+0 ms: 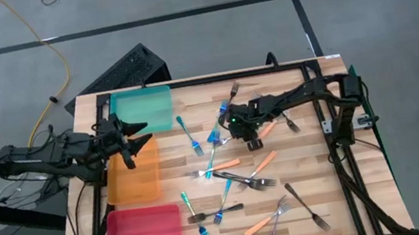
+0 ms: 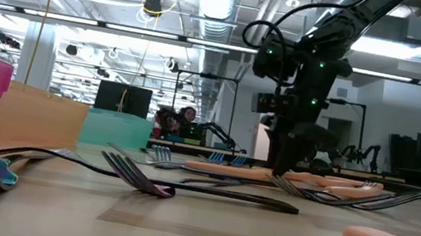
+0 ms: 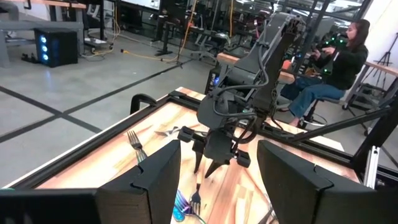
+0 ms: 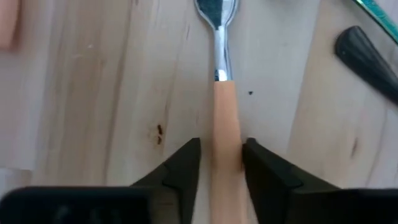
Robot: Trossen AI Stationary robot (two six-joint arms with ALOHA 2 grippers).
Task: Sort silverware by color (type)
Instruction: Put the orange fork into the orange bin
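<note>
Orange-handled fork (image 4: 225,118) | right gripper (image 4: 221,163) pinching handle on table, centre-right | risk: thin handle slipping, shallow grip | left gripper (image 3: 217,180) spread, waiting left.

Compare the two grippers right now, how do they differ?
The right gripper is down at the table, fingers closing around an orange-handled fork; the left gripper hovers open and empty over the orange tray. Both are dark and two-fingered.
</note>
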